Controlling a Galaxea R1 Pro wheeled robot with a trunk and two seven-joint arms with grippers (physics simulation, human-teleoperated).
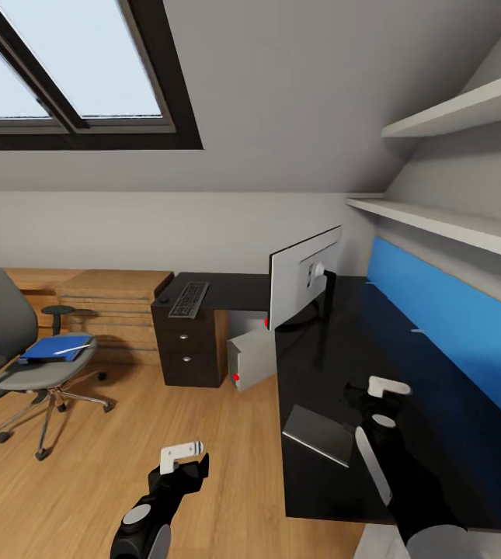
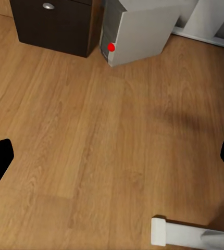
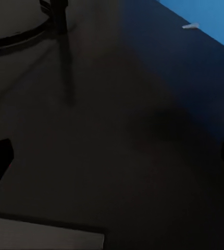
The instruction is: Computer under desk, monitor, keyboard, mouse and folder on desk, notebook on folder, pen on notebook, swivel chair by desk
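Right gripper (image 1: 376,397) hovers low over black desk (image 1: 320,365), fingers spread, nothing held; grey notebook (image 1: 321,435) lies flat just beside it near desk edge. Notebook likely light, stiff cover, thin; pinch at corner near desk edge seems best. Left gripper (image 1: 186,463) open, empty, arm low over wood floor. Monitor (image 1: 303,286) upright on desk; keyboard (image 1: 189,299) on desk's far wing; computer (image 1: 252,355) beneath. Blue folder (image 1: 56,347), floppy, probably slippery, on swivel chair (image 1: 25,357), well apart.

Monitor (image 1: 304,281) on surface (image 1: 405,388); keyboard (image 1: 189,299) on drawer unit (image 1: 188,341) left; computer (image 1: 252,359) on floor between; folder (image 1: 56,347) on swivel chair (image 1: 25,349) far left.
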